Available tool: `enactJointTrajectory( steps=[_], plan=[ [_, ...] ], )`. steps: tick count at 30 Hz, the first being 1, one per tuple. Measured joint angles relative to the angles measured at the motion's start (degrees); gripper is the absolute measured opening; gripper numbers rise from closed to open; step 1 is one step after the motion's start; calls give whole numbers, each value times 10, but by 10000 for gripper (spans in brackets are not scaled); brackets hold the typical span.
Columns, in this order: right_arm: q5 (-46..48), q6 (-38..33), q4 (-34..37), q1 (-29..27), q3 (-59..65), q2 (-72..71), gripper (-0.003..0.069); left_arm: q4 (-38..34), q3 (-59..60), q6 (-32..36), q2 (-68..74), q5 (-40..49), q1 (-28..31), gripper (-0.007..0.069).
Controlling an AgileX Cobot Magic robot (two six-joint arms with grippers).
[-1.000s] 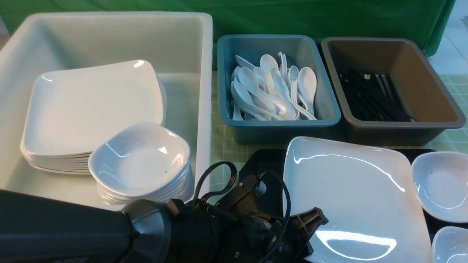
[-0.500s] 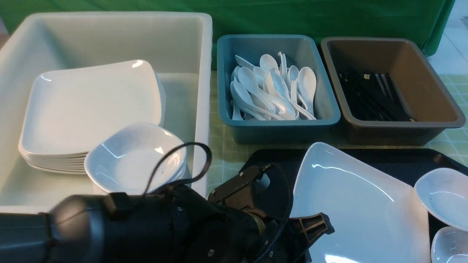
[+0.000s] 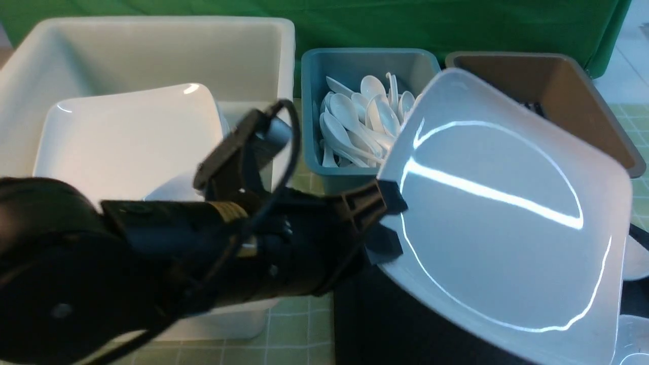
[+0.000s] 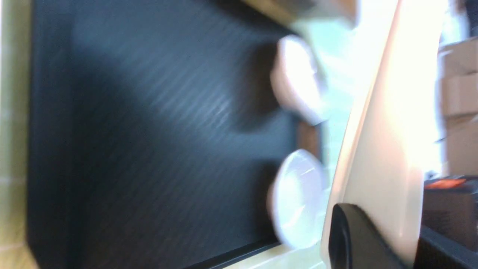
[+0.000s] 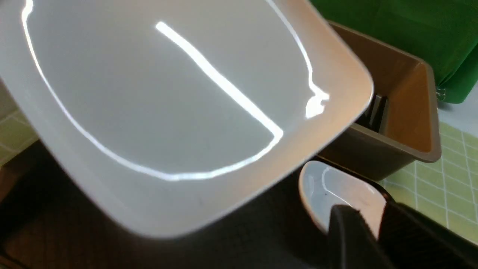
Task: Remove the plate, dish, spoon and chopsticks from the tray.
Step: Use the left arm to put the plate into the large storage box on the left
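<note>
Your left jaws pinch the plate (image 3: pixel 507 213) by its rim, holding it tilted, clear of the tray (image 3: pixel 355 324) below them; the right jaws I cannot judge.

Three tubs (image 3: pixel 152 50) (image 3: pixel 355 58) (image 3: pixel 557 86), one black tray (image 4: pixel 149 149)

Bright streak of glare crosses the plate (image 3: pixel 507 228); left wrist view blurred, partly overexposed.
</note>
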Motion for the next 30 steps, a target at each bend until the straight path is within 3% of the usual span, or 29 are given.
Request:
enactJointTrajectory(
  steps=[8,15,21,24,30],
  plan=[
    [0,0,0,0,0,0,127,8,0,10,-98,16,63,16],
    [0,0,0,0,0,0,127,29,0,19,-163,48,152,16],
    [0,0,0,0,0,0,127,63,0,20,-197,79,283,16],
    [0,0,0,0,0,0,127,79,0,35,-201,113,381,16],
    [0,0,0,0,0,0,134,66,0,66,-191,121,528,16]
  ],
)
